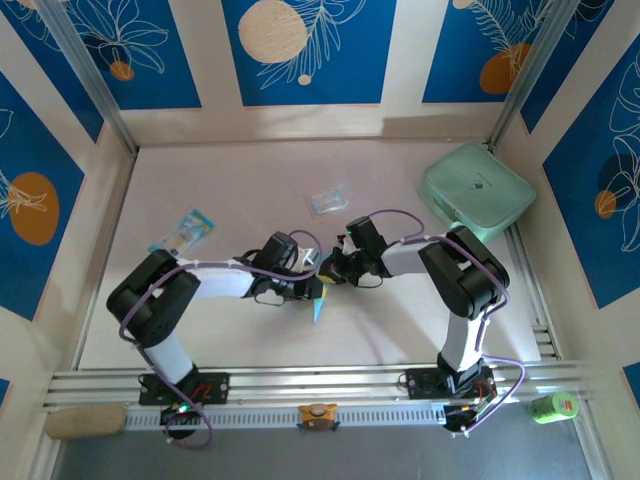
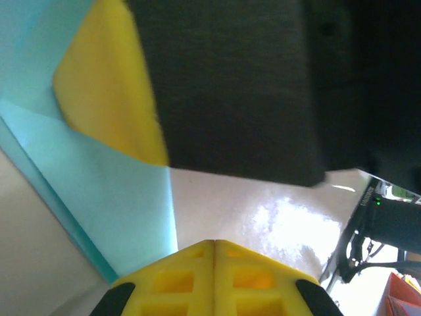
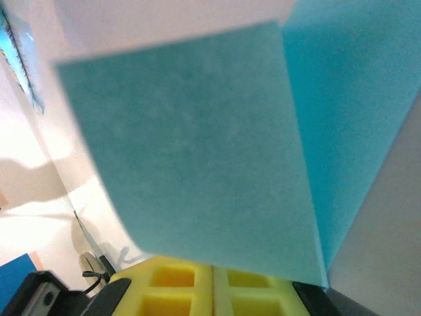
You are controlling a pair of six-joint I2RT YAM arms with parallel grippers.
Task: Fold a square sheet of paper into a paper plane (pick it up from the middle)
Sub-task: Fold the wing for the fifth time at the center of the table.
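The square sheet of paper (image 1: 320, 305) is light blue and folded, and from above it shows as a narrow strip pointing toward the near edge, just below where the two grippers meet at mid-table. My right gripper (image 1: 331, 272) is shut on its upper part. The paper (image 3: 197, 145) bends across that gripper (image 3: 212, 273) and hides the fingertips. In the left wrist view one yellow right finger (image 2: 105, 99) lies flat against the paper (image 2: 112, 204). My left gripper (image 1: 316, 284) is shut, and nothing shows between its jaws (image 2: 214, 243), with the sheet just to their left. Whether the paper has the paper plane's dart shape I cannot tell.
A mint-green case (image 1: 477, 190) sits at the back right. A clear crumpled wrapper (image 1: 327, 200) lies behind the grippers and a blue-and-white packet (image 1: 185, 230) at the left. A green can (image 1: 552, 405) and a tan roll (image 1: 85, 420) lie by the near rail.
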